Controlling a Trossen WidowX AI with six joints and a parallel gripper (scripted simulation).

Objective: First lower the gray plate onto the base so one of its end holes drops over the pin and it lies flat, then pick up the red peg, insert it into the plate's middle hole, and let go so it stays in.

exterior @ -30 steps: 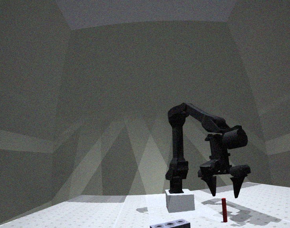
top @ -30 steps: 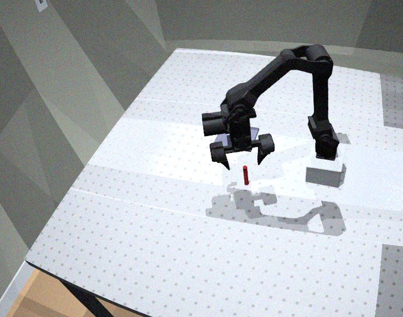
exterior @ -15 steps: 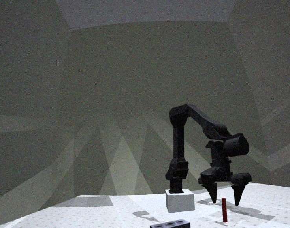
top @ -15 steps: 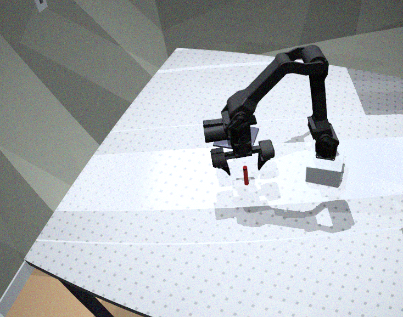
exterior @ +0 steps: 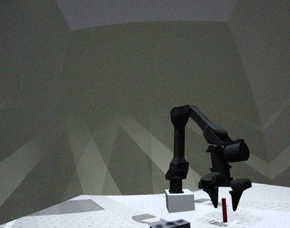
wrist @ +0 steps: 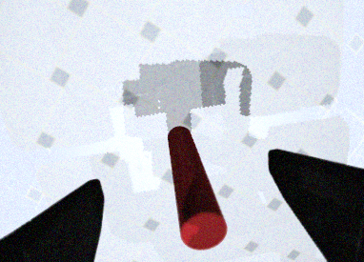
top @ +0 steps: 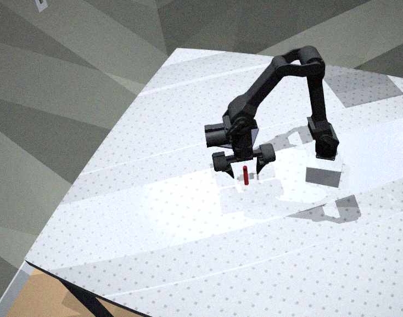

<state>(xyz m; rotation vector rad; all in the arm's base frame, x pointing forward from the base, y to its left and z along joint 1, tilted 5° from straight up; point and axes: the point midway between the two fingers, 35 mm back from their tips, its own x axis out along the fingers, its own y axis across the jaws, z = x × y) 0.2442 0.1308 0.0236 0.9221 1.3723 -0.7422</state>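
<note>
We have our gripper (top: 244,174) straddling the red peg (top: 245,175), which stands upright on the dotted white surface (top: 160,221); the fingers are apart, one on each side of the peg, and none touches it as far as the wrist view shows; so the gripper is unclenched and grasps nothing, though it looks to be narrowing toward the peg. In the exterior view the fingertips hang beside the peg's upper half, with its base on the surface below them.

The gray plate (exterior: 170,223) shows only at the bottom edge of the exterior view, near the camera and to the left of the peg, well apart from it; we see three holes in its top face; the base and its pin are not in view, and we cannot tell from this sliver whether a pin stands in an end hole. It looks level, so we judge the plate step probably done, but this is a judgement.

What is left, as we read it: closing on the peg, lifting it, carrying it to the plate's middle hole, seating it fully, and releasing. The arm's mount is a pale block (top: 324,172) to the right of the peg in the top view.
</note>
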